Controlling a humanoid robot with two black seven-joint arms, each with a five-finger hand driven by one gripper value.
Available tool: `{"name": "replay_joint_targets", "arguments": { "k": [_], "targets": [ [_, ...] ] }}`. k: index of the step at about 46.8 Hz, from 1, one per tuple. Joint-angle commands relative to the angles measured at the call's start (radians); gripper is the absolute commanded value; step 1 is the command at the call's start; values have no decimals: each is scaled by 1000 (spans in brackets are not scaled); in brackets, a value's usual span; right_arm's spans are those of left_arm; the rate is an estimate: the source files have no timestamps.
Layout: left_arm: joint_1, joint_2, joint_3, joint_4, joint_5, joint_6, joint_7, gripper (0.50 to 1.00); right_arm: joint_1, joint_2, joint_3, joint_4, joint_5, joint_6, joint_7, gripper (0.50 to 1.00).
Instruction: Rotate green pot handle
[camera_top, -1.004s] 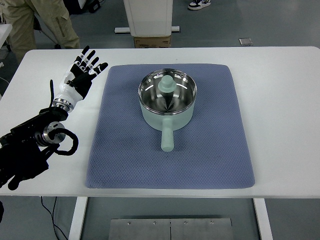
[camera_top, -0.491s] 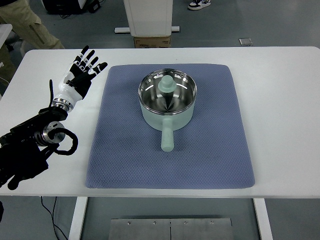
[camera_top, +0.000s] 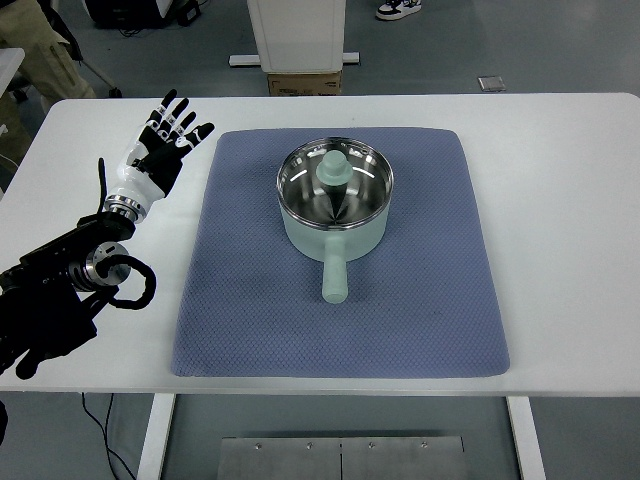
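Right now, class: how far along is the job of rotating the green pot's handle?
Nothing looks done: the green pot sits on the blue mat, its handle pointing toward the table's near edge. Nothing is in hand: the left hand is open above the white table, left of the mat. Reaching, gripping and turning remain.

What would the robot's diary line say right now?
left hand: open, over table left of blue mat | light green metal pot: untouched, handle toward near edge

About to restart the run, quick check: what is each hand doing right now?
Left hand: open, fingers spread, holding nothing, over the table left of the mat.
Right hand: not in view.
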Motion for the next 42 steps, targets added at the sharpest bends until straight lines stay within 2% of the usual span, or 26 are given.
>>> {"name": "replay_joint_targets", "arguments": {
  "k": [1,42],
  "targets": [
    [0,-1,-1,0,0,0,0,1000,0,0,1,0,0,0,0,1000],
    [-3,4,-1,0,3,-1,-3,1000,0,0,-1,0,0,0,0,1000]
  ]
}}
